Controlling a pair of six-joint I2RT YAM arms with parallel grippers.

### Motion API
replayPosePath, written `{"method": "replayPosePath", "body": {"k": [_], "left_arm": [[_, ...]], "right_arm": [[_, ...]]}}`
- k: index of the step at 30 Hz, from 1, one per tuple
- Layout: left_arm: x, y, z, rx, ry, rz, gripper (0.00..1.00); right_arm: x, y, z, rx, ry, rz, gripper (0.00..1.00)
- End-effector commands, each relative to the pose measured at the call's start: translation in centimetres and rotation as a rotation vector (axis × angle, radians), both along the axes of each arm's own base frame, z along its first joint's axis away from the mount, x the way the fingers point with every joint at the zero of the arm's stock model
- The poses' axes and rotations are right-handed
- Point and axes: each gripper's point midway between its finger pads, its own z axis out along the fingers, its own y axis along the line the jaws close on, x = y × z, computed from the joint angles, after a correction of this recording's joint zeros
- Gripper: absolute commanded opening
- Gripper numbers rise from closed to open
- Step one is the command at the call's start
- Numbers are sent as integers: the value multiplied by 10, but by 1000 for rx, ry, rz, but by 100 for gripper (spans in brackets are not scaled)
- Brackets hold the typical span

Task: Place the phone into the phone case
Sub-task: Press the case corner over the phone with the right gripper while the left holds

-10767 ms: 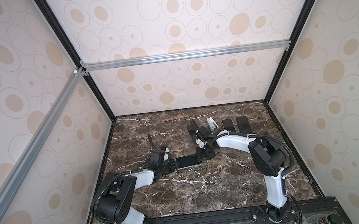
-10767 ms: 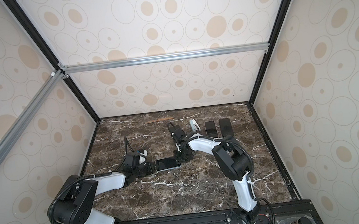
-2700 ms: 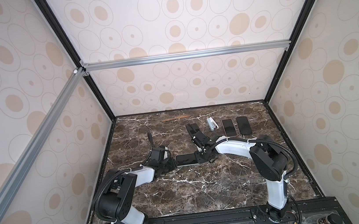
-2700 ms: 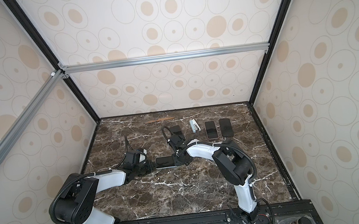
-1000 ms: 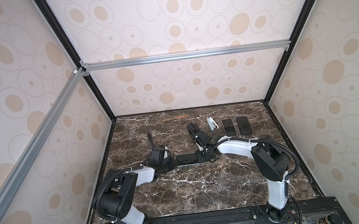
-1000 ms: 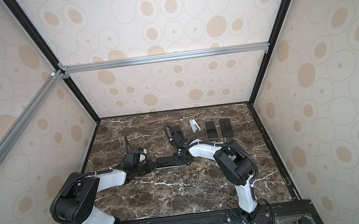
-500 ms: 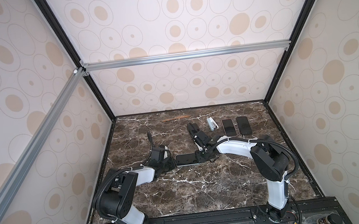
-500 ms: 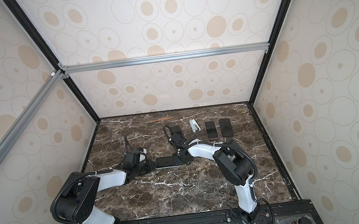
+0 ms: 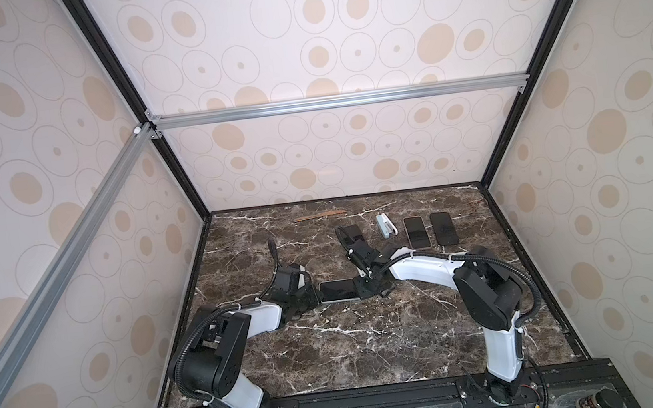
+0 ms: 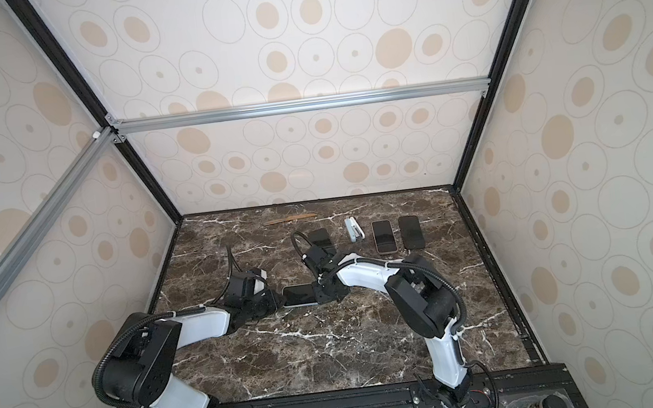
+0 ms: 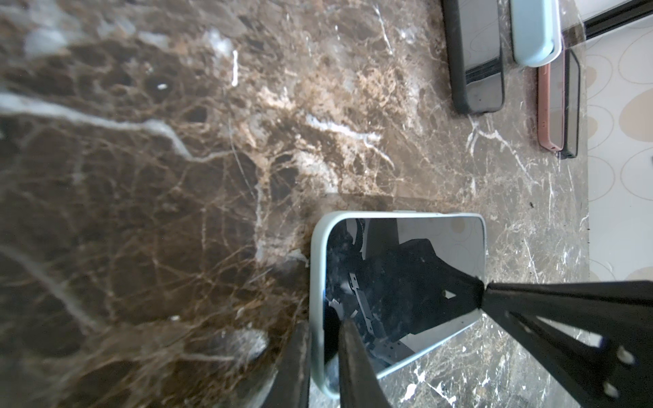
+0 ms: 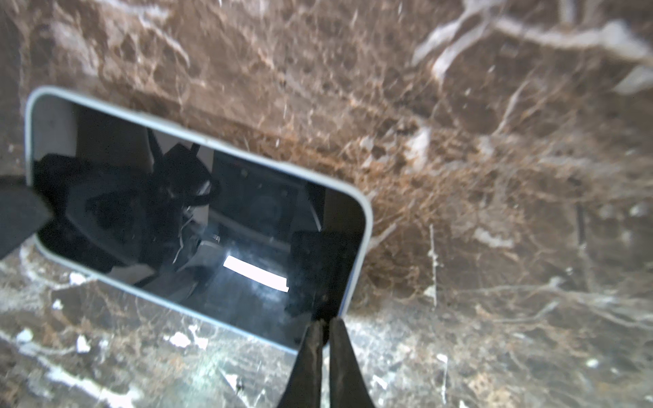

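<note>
Phone (image 9: 338, 290) ends: left gripper (image 11: 323, 325) pinches one, closed right gripper (image 12: 323, 323) touches other; open tabletop (image 9: 354, 348) around.

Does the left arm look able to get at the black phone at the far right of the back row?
Probably not. The left gripper is clamped on the cased phone, and the right arm lies across the way to the black phone, which sits far over on the right side.

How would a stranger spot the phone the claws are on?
Start at the marble table, then its middle, where the left claw and right claw meet. The phone lies there crosswise with a pale blue rim; the other phones sit lengthwise in a back row.
</note>
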Motion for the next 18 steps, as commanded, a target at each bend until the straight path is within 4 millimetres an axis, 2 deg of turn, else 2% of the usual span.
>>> {"method": "replayPosePath", "body": {"k": [1, 4, 10, 12, 15, 18], "left_arm": [[-25, 2, -24, 56, 133, -35, 16], [-21, 1, -20, 60, 120, -44, 16], [-24, 3, -22, 57, 121, -40, 16], [-26, 3, -23, 54, 125, -40, 16], [-27, 4, -23, 56, 125, -36, 16], [-26, 4, -20, 58, 112, -33, 16]], "right_arm": [[-111, -66, -59, -271, 505, 25, 8], [-102, -56, -56, -245, 489, 35, 8], [-96, -70, -77, -326, 458, 38, 7], [-94, -69, -79, -321, 446, 31, 6], [-84, -58, -62, -248, 374, 3, 7], [-64, -48, -28, -191, 268, -4, 7]]}}
